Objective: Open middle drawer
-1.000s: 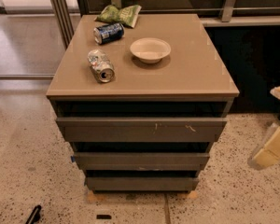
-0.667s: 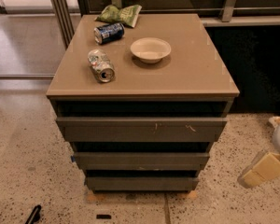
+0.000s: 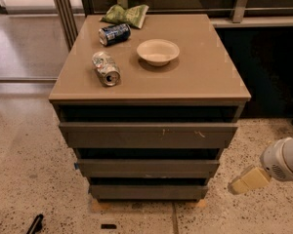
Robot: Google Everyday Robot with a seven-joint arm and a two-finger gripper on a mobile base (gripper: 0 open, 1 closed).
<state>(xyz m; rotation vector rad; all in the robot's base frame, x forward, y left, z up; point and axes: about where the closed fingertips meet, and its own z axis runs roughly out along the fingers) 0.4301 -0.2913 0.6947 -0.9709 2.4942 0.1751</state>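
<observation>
The middle drawer (image 3: 147, 168) is the wide, shallow grey-brown front between the taller scratched top front (image 3: 149, 135) and the narrow bottom front (image 3: 149, 192). It stands shut, flush with the other fronts, with a dark gap above it. My gripper (image 3: 245, 181) is low at the right, a cream tip on a white arm, just right of the cabinet's lower right corner at about the middle drawer's height. It does not touch the drawer.
On the cabinet top (image 3: 200, 77) lie a crushed silver can (image 3: 106, 68), a blue can (image 3: 114, 33), a white bowl (image 3: 157, 51) and a green chip bag (image 3: 126, 14). Speckled floor surrounds the cabinet. A dark counter base stands at the right back.
My gripper has moved down and to the left, closer to the cabinet's lower right corner. The drawers and the items on top have not moved.
</observation>
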